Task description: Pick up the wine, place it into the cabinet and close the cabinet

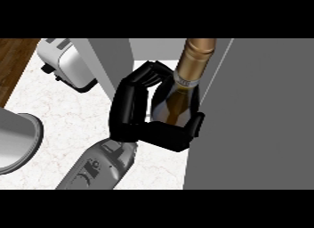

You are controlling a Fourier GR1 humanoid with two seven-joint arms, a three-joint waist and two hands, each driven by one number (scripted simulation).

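My left hand [130,111] is closed around the wine bottle [179,98]. My fingers run up its left side and curl over its shoulder at 12 o'clock, and my thumb crosses below its lower body toward 4 o'clock. The bottle sits near the middle of the view, its gold-foiled neck pointing to 12 o'clock and tipped slightly to 1. Its base is hidden behind my thumb, so I cannot tell whether it touches the counter [61,116].

At 3 o'clock, just beside the bottle, the cabinet's broad grey panel [264,116] fills the right of the view. A narrower pale panel [110,62] stands at 11 o'clock from my hand. I cannot tell whether the bottle is inside the cabinet. My forearm [100,167] comes in from 7 o'clock. A white toaster [67,67] stands on the counter at 10 o'clock, well apart from the bottle.
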